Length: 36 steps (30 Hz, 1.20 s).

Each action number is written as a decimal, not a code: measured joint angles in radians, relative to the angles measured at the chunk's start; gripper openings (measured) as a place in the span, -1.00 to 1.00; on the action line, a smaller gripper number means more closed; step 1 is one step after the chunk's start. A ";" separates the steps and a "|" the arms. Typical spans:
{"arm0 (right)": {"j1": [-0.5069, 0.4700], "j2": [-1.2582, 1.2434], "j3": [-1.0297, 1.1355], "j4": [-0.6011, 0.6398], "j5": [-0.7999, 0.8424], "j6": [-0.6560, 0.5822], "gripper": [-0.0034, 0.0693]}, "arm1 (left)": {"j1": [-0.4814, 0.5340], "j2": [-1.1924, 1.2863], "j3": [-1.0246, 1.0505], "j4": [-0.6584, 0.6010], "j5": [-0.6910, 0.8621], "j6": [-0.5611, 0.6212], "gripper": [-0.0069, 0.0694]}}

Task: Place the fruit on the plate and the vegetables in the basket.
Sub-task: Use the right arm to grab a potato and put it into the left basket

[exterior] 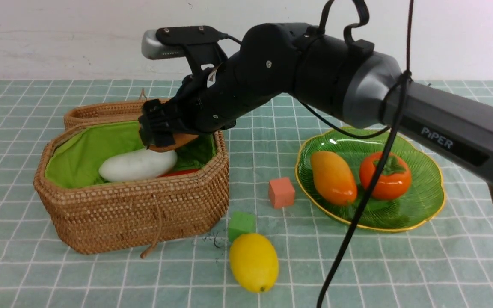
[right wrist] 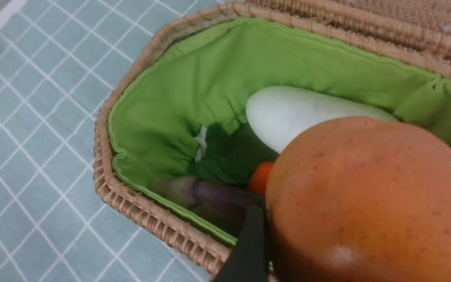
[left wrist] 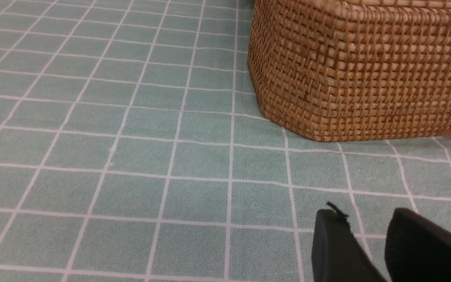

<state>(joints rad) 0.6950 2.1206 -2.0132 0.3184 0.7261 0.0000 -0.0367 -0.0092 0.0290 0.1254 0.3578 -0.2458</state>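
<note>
- We see the potato (exterior: 174, 142), lumpy and brownish-orange with fine dark specks and one pale shiny patch. It hangs over the open basket (exterior: 135, 214), just above one end of the radish (exterior: 137, 164).
- The right gripper (exterior: 161, 130) pinches the potato between widely spread jaws, and in the right wrist view one black finger (right wrist: 251, 243) lies against its side.
- The smooth white radish lies on the basket's bright green lining. Beside it are a slim dark purple piece (right wrist: 210, 194) and a red-orange piece (exterior: 179, 172).
- The woven lid (exterior: 101, 112) is folded back behind the basket.
- To the right, the green plate (exterior: 426, 214) with its gold rim carries the mango (exterior: 333, 177) and the persimmon (exterior: 385, 175), side by side.
- The yellow lemon (exterior: 253, 262) lies on the counter (exterior: 37, 278) in front. The green cube (exterior: 241, 224) is just behind it, and the salmon cube (exterior: 281, 192) sits between basket and plate.
- The left gripper (left wrist: 368, 235) hovers low over the checked cloth near the basket's wall, jaws slightly parted and empty.
</note>
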 joint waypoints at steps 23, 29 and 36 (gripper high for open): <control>0.059 0.112 -0.173 -0.134 0.177 -0.077 0.93 | 0.000 0.000 0.000 0.000 0.001 0.000 -0.26; 0.095 0.045 -0.183 -0.175 -0.029 -0.097 0.93 | 0.000 0.000 0.000 0.000 0.001 0.000 -0.25; 0.092 0.031 -0.181 -0.221 0.126 -0.115 0.80 | 0.000 0.000 0.000 0.000 0.001 0.000 -0.23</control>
<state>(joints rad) 0.7866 2.1513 -2.1940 0.0975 0.8519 -0.1149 -0.0367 -0.0092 0.0290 0.1254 0.3586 -0.2458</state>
